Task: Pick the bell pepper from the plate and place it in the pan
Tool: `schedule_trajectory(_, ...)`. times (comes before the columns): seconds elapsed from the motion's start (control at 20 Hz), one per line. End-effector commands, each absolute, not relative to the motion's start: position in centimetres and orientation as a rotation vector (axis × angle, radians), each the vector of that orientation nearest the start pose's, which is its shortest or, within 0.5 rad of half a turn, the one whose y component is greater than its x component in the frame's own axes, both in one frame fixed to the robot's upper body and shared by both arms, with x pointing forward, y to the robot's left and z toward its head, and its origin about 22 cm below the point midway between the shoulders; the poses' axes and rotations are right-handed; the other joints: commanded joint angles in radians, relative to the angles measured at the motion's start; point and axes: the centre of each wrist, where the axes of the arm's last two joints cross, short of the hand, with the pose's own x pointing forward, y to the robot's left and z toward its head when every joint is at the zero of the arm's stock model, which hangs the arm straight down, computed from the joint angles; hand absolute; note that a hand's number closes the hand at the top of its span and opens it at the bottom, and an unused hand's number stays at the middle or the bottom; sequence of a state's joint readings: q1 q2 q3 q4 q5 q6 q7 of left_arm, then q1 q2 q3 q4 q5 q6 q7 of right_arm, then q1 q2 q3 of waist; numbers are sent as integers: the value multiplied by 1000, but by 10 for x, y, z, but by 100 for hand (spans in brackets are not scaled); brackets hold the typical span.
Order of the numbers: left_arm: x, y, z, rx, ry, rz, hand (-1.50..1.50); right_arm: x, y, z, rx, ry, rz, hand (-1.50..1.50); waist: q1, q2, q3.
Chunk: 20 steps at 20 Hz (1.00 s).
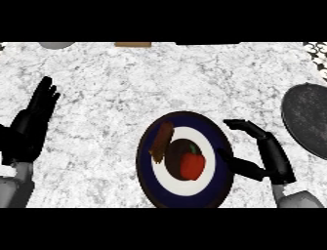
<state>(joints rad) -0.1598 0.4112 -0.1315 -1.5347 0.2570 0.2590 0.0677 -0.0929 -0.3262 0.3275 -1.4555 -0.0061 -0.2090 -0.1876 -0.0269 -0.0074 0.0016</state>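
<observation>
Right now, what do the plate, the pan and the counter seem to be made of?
Plate: probably glazed ceramic, smooth navy and white rings. Pan: likely dark cast iron or coated metal, matte and speckled grey. Counter: looks like marble or granite, mottled grey-white veining.

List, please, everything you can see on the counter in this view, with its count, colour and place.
bell pepper: one, red, on the plate
brown item: one, long, on the plate left of the pepper
plate: one, dark blue rim, white ring, counter lower middle
pan: one, dark grey, right edge
counter: one, white-grey marble
left hand: one, black, open, resting at left
right hand: one, black, open, beside the plate's right rim
</observation>
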Motion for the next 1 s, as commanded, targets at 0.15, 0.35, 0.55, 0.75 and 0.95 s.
schedule_trajectory(0.15,289,273,39,247,-1600,-10,0,193,-265,26,-457,-1867,589,-150,-21,2,-4)
schedule_trajectory(0.35,281,286,54,234,-1621,-10,0,183,-282,89,-485,-1729,772,-150,2,0,-5)
schedule_trajectory(0.55,285,272,51,226,-1613,-41,0,180,-273,136,-559,-1577,971,-150,8,1,-7)
schedule_trajectory(0.75,294,286,58,196,-1629,-62,0,188,-249,181,-582,-1541,949,-150,34,9,-4)
schedule_trajectory(0.95,295,276,46,190,-1622,-57,0,185,-224,209,-658,-1523,1011,-150,37,9,-4)
